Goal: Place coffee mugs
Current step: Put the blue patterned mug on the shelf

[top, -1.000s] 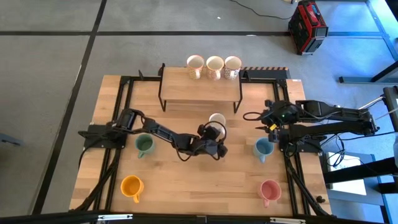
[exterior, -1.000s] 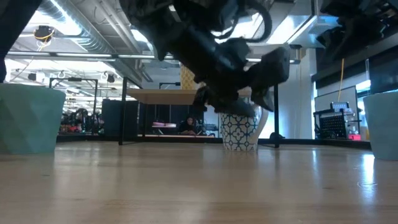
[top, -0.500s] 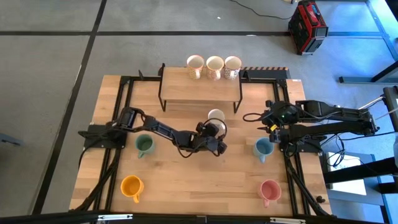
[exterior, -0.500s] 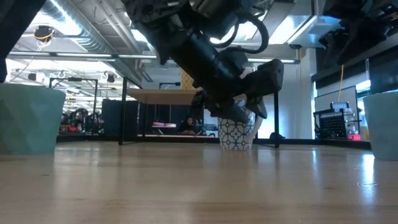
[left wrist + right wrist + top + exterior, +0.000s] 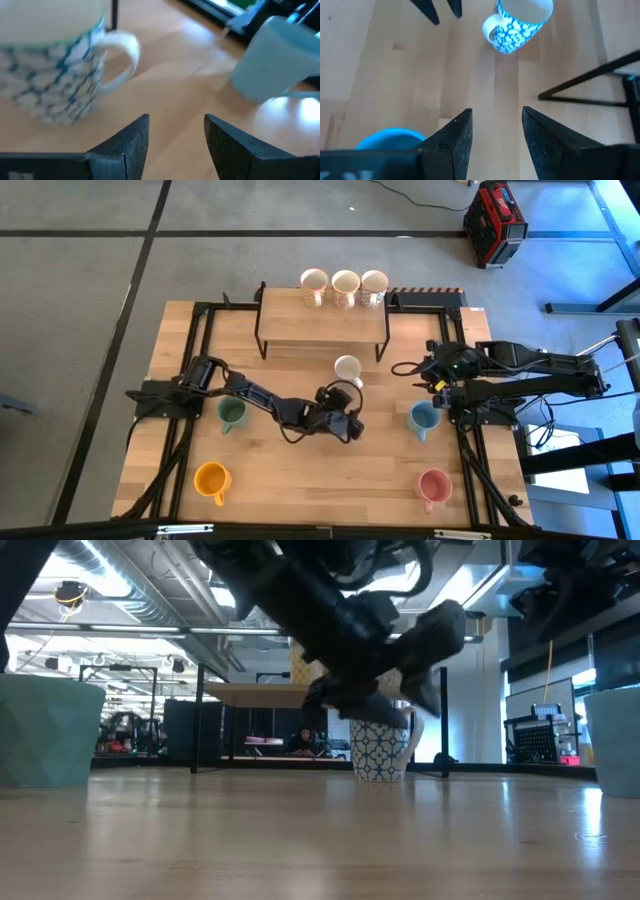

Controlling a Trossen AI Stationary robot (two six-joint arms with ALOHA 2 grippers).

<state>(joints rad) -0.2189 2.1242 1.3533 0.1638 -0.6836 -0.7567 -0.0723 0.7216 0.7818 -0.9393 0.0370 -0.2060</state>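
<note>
The white mug with the blue pattern (image 5: 347, 368) stands upright on the table (image 5: 300, 480) just in front of the small raised wooden shelf (image 5: 320, 325), near the table's middle. In the low view this patterned mug (image 5: 381, 747) sits free on the wood, its handle showing on one side. Three more pale mugs (image 5: 344, 287) stand in a row on the shelf's far edge, at 12 o'clock from it.

The left gripper (image 5: 345, 420) hangs at 6 o'clock from the patterned mug, near it but not touching. In the left wrist view its fingers (image 5: 131, 142) are apart with nothing between them, and the mug (image 5: 52, 75) stands beyond them, clear of both tips.

The right gripper (image 5: 432, 372) waits at 3 o'clock from the patterned mug, well apart from it, with its fingers (image 5: 452, 137) spread and empty.

The light blue mug (image 5: 423, 418) stands near the right gripper, at about 4 o'clock from the patterned mug. The pink mug (image 5: 433, 484) is at 5 o'clock, near the table's front corner. The green mug (image 5: 232, 413) is at 8 o'clock beside the left arm, and the orange mug (image 5: 211, 478) lies farther out at 7 o'clock.
</note>
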